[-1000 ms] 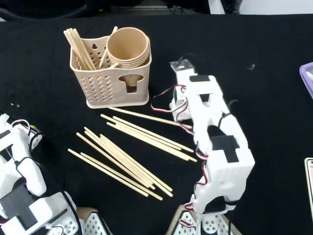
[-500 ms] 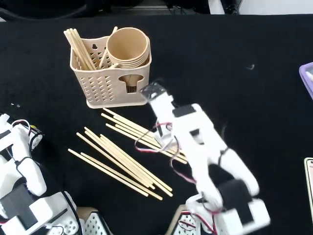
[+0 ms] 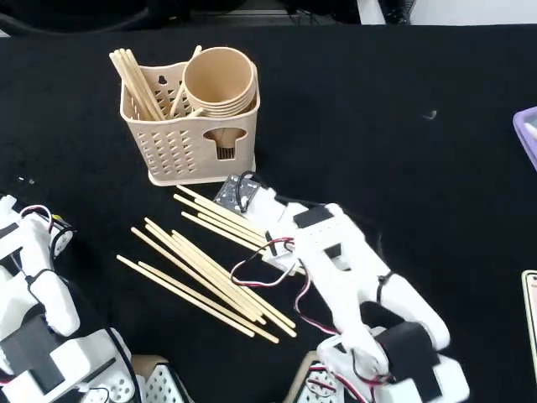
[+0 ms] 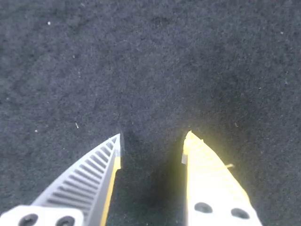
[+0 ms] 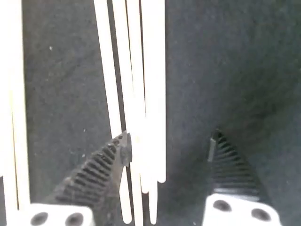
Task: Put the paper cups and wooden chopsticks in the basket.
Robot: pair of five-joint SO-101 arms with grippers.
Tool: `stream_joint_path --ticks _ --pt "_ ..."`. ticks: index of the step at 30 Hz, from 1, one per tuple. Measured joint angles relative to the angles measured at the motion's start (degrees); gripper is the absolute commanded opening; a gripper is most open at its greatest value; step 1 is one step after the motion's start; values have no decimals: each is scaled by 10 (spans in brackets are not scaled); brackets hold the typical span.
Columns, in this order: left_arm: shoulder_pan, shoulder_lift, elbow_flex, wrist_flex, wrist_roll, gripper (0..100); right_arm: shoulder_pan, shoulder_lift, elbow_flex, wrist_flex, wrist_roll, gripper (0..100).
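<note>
A beige basket [image 3: 189,138] stands at the back left with stacked paper cups [image 3: 220,81] and several wooden chopsticks [image 3: 137,84] in it. More chopsticks [image 3: 210,269] lie loose on the black table in front of it. My right gripper [image 5: 169,143] is open, low over the ends of one bundle of chopsticks [image 5: 136,89], with one finger beside the sticks. In the high view the right arm [image 3: 336,269] stretches toward the upper bundle [image 3: 214,214]. My left gripper [image 4: 153,141] is open over bare cloth; its arm [image 3: 33,327] rests at the lower left.
A purple object [image 3: 527,134] sits at the right table edge. Red and white wires [image 3: 268,260] loop off the right arm over the chopsticks. The back right of the black table [image 3: 419,126] is mostly open cloth.
The right arm swung left and down from beside the basket to the upper chopstick bundle. The left arm stayed still.
</note>
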Motion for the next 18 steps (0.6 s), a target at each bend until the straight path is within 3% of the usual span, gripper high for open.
stream_joint_path --ticks 7,18 --pt "0 0 0 0 0 220 1 28 -1 -20 5 6" --pt "0 0 0 0 0 220 1 9 -1 49 6 10"
